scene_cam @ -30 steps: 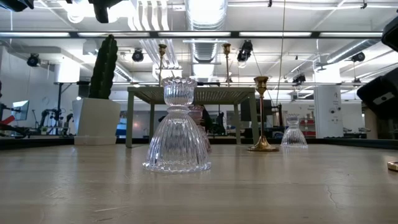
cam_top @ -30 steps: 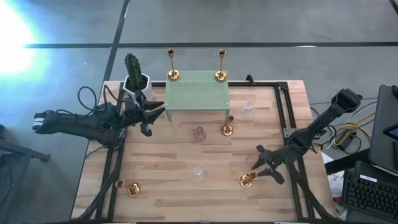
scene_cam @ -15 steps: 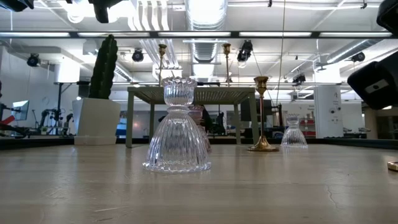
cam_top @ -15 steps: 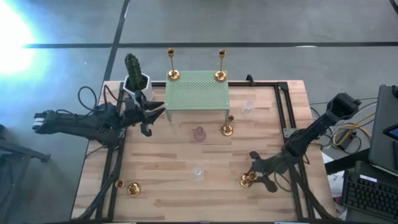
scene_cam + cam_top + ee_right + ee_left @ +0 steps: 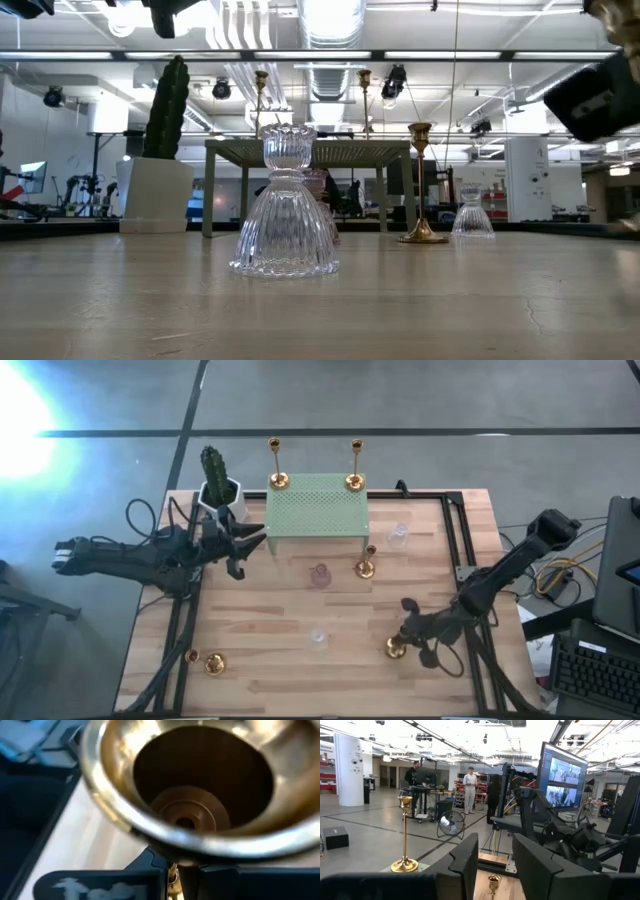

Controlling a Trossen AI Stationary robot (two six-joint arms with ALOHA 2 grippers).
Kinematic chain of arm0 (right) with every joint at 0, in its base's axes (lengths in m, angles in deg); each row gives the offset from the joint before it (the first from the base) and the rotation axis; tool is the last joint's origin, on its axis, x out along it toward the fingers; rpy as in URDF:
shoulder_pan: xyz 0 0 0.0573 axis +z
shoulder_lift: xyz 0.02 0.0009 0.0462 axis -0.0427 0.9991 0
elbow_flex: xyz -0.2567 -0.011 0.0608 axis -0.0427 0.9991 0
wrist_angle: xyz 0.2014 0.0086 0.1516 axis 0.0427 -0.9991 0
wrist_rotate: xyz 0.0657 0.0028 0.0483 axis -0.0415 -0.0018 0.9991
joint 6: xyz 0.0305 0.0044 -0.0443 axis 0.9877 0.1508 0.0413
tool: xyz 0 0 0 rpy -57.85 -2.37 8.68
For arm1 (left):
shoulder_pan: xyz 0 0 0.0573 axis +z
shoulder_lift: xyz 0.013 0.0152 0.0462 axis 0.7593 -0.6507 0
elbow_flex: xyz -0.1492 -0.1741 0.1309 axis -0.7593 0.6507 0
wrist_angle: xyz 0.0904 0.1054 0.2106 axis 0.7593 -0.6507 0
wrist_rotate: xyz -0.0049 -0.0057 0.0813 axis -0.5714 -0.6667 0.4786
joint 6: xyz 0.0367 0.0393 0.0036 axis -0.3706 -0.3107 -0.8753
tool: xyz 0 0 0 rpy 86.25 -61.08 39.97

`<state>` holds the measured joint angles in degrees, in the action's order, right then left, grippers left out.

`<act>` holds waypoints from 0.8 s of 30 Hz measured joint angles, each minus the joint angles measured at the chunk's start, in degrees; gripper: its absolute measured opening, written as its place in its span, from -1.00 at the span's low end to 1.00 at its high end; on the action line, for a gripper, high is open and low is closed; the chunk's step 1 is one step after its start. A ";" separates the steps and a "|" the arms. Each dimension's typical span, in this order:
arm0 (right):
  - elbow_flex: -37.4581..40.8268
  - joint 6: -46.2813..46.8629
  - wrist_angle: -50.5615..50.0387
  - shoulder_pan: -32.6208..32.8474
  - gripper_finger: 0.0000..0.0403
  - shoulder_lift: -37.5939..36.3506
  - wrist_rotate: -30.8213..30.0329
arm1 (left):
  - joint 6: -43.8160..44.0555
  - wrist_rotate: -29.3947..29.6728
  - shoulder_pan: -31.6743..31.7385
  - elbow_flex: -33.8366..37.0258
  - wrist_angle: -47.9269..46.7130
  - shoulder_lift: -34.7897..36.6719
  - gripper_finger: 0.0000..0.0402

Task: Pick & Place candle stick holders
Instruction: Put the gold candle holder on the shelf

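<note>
The right gripper (image 5: pixel 404 643) sits low at the table's (image 5: pixel 270 630) front right, fingers pinched on the stem of 1 gold candle stick holder (image 5: pixel 397 650), its cup just beyond them. The left gripper (image 5: pixel 250 540), fingers spread, waits beside the green stand (image 5: pixel 318 505).

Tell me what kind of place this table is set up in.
Probably a big open robotics lab or workshop. Behind the green stand the low view shows exposed silver ceiling ducts and strip lights, and the left wrist view shows a large wall-mounted monitor screen and people standing at workstations.
</note>
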<state>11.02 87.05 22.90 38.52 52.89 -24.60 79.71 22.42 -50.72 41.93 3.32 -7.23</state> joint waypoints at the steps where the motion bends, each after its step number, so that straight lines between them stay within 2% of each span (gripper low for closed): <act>1: -0.55 -0.10 -1.70 -0.08 -0.94 -1.07 -1.82 | 0.00 0.01 0.01 0.00 -0.07 0.00 -0.37; 4: -1.90 -0.11 -4.35 -1.06 -0.94 -4.58 -5.84 | 0.00 0.01 -0.01 0.00 -0.05 -0.09 -0.37; 11: -6.94 1.19 -6.19 -9.66 -0.95 -9.80 -6.45 | 1.06 0.01 -0.01 0.00 -0.07 -0.11 -0.37; 18: -17.13 -4.79 -16.31 -24.28 -0.95 -7.33 0.46 | 1.42 0.01 0.01 0.00 -0.07 -0.11 -0.37; 24: -25.59 -16.89 -16.84 -36.63 -0.96 -2.54 9.46 | -0.03 0.01 0.00 0.00 -0.79 -0.20 -0.37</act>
<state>-14.57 70.16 6.06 1.89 50.35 -15.14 79.68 22.44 -50.72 41.93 2.54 -7.42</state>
